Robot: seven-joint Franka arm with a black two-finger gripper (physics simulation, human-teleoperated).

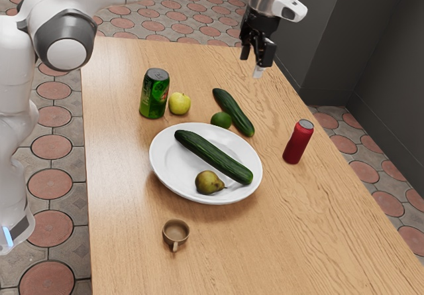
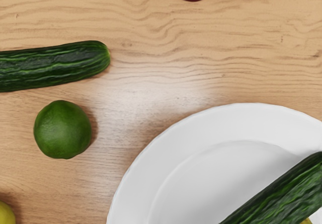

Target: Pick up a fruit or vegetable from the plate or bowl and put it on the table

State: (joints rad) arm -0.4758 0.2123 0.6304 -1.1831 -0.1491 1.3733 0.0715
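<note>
My gripper [image 1: 255, 61] hangs high over the table's far part in the exterior view, its two fingers apart and nothing between them. Below it, nearer that view's bottom, a white plate [image 1: 165, 164] holds a long cucumber [image 1: 213, 156] and a brownish-green pear [image 1: 209, 182]. The wrist view has part of the plate [image 2: 171, 168] with the cucumber [image 2: 287, 196] lying across it; only a sliver of the pear shows beneath the cucumber.
On the wooden table [image 1: 132, 242], beyond the plate, are a second cucumber [image 1: 233, 113], a lime [image 1: 221, 120], a yellow-green apple [image 1: 179, 103] and a green can [image 1: 154, 93]. A red can [image 1: 298, 142] stands at the exterior view's right, a small brown cup [image 1: 175, 233] nearer its bottom.
</note>
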